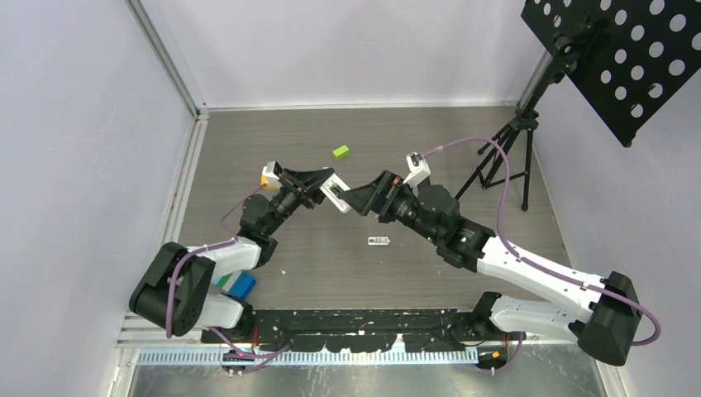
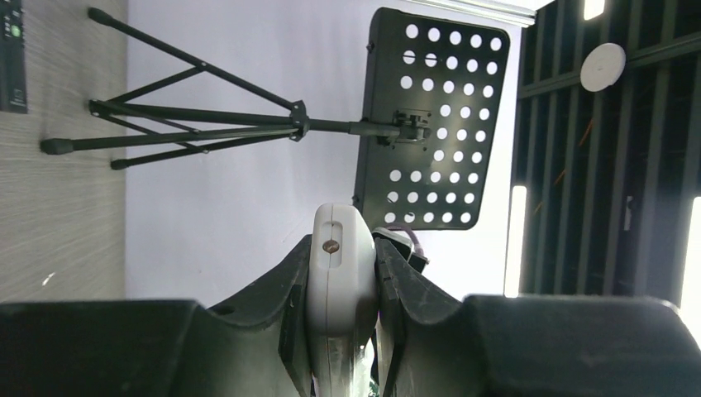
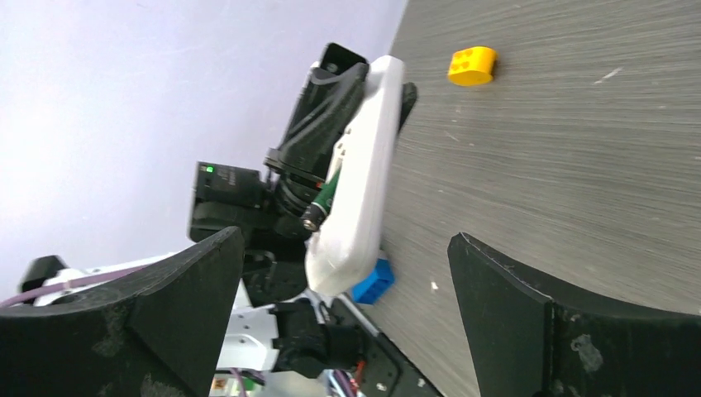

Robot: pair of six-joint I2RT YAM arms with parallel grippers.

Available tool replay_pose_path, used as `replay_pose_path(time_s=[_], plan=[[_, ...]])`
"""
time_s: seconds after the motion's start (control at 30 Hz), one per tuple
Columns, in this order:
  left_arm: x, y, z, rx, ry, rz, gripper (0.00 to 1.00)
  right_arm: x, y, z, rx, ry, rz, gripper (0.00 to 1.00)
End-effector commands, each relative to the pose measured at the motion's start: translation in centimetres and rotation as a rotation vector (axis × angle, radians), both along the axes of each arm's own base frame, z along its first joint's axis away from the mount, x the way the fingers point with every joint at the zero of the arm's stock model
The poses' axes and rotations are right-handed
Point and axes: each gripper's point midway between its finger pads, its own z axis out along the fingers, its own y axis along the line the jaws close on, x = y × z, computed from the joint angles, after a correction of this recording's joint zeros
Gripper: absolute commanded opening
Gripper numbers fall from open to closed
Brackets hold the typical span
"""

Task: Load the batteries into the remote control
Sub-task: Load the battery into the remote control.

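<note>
My left gripper (image 1: 321,187) is shut on a white remote control (image 1: 337,198) and holds it up above the middle of the table. In the left wrist view the remote (image 2: 335,281) stands edge-on, clamped between both fingers (image 2: 281,289). In the right wrist view the remote (image 3: 368,182) shows its open back, where a dark, green-tinged battery (image 3: 324,197) sits in the compartment. My right gripper (image 1: 357,201) faces the remote's free end. It stands wide open (image 3: 345,240) with nothing held, and its fingers are clear of the remote. No loose batteries show.
A small white remote (image 1: 378,241) lies on the table in front of the grippers. A green block (image 1: 340,151) sits farther back, a yellow block (image 3: 472,66) near the left wrist, and a blue block (image 1: 241,285) by the left base. A music stand (image 1: 512,157) occupies the back right.
</note>
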Motion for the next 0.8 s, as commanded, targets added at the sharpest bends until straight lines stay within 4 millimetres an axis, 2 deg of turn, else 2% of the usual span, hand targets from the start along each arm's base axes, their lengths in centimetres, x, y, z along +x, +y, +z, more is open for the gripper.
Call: replay_pose_path(time_s=[0.0, 0.13, 0.4, 0.77], plan=[[-0.4, 0.0, 4.1, -0.112, -0.103, 0.010, 0.00, 0.0, 1.0, 4.2, 0.214, -0.003, 0.016, 0.99], [-0.3, -0.2, 4.0, -0.097, -0.113, 0.012, 0.00, 0.1, 1.4, 3.8, 0.260, 0.034, 0.015, 0.96], [-0.3, -0.8, 3.8, -0.078, -0.124, -0.004, 0.00, 0.6, 2.6, 2.8, 0.243, 0.098, 0.026, 0.68], [-0.8, -1.4, 4.4, -0.056, -0.175, -0.018, 0.00, 1.0, 2.6, 1.9, 0.246, 0.121, 0.007, 0.45]])
